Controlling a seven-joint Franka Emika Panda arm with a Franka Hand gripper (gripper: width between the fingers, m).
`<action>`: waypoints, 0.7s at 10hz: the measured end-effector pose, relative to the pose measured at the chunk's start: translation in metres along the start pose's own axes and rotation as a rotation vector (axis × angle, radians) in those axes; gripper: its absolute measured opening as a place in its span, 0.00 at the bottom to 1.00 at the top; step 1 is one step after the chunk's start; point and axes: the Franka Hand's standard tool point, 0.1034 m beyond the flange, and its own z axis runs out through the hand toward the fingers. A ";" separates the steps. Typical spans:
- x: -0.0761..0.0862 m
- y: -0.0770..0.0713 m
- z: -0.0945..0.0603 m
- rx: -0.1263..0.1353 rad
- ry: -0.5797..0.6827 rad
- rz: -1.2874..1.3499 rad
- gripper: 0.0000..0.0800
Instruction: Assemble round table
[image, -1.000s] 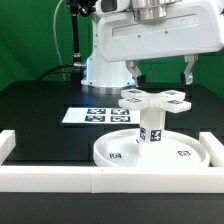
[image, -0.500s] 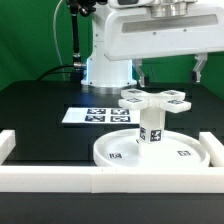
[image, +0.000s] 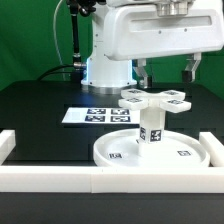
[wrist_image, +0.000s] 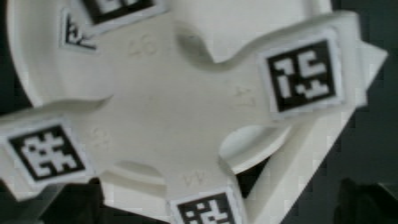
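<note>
The round table stands as one stack by the front rail. The large rimmed round disc (image: 185, 152) lies flat on the black table. The short cylindrical leg (image: 151, 127) stands upright on its middle. The flat cross-shaped base (image: 152, 98) sits on top of the leg. My gripper (image: 165, 70) hangs just above and behind the base, open and empty, touching nothing. In the wrist view the cross base (wrist_image: 178, 110) fills the picture with the disc (wrist_image: 36, 55) beneath it. My fingertips show at the lower left and lower right there.
The marker board (image: 95, 115) lies flat behind the disc. A long white border rail (image: 60, 181) runs along the front, with raised ends at the exterior view's left (image: 8, 143) and right (image: 215, 140). The robot's white base (image: 105, 70) stands at the back.
My gripper has shifted slightly toward the exterior view's right above the cross base and stays open. The stacked table parts have not moved.
</note>
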 end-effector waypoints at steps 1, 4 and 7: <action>0.000 0.001 0.000 -0.002 -0.002 -0.068 0.81; -0.005 0.007 0.002 0.003 -0.027 -0.297 0.81; -0.006 0.009 0.002 0.003 -0.028 -0.451 0.81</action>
